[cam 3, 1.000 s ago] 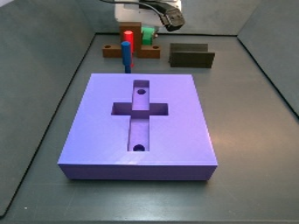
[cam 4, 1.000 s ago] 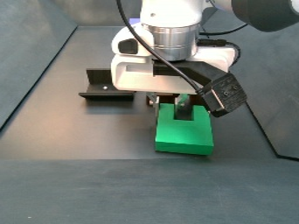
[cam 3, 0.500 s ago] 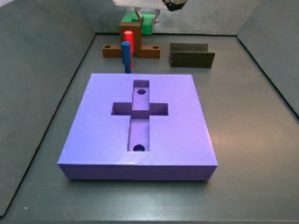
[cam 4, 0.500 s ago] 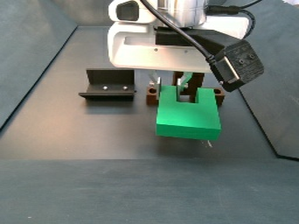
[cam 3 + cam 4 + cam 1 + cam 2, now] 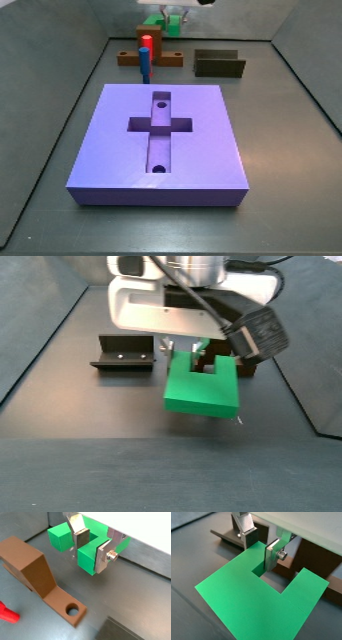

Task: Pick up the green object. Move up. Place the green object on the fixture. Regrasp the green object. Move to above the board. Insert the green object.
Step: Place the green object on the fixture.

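My gripper (image 5: 198,352) is shut on the bright green object (image 5: 201,390) and holds it in the air at the far end of the bin, above the floor. In both wrist views the silver fingers clamp one prong, with one finger in the notch (image 5: 88,562) (image 5: 251,597). In a side view the green object (image 5: 173,18) hangs at the picture's top, behind the purple board (image 5: 201,150). The dark fixture (image 5: 219,64) stands on the floor beside it and also shows in the side view from the far end (image 5: 123,354).
An orange-brown stand (image 5: 163,59) has a red peg (image 5: 147,42) and a blue cylinder (image 5: 142,63) in front of it. It lies under and beside the gripper (image 5: 32,562). Grey bin walls rise on both sides.
My gripper has risen with the green object in it, lifting it off the stand area. The board, fixture and stand have not moved.
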Robot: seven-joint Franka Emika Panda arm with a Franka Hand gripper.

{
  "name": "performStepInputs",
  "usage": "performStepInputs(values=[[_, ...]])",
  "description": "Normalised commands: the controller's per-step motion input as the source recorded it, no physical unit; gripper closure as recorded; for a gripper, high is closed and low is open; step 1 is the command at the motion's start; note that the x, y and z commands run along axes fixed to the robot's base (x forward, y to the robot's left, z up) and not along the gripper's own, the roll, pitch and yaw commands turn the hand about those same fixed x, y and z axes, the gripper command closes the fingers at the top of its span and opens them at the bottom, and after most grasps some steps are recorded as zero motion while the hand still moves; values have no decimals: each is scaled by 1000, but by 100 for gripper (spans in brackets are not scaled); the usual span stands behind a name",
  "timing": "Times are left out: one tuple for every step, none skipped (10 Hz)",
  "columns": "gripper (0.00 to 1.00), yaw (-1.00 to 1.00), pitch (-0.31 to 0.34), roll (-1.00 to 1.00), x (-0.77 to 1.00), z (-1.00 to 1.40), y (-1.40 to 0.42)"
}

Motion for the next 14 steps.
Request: performStepInputs(values=[[100,-129,-9,-860,903,106,0],[100,-126,0,-814,934,123,0],[100,-120,0,-794,943,143,0],[100,-106,0,-786,937,151,0],[100,-114,0,-820,854,149,0],[100,-126,0,-800,846,131,0],[100,-123,0,-811,843,140,0],[100,-129,0,-837,811,134,0],[100,-103,-6,-823,803,123,0],[100,-57,0,-777,780,117,0],[100,0,0,-706,746,177,-80],[100,0,0,-631,749,211,-154],[100,0,9,-554,771,189,-186],[100,0,69,-446,789,177,-249]])
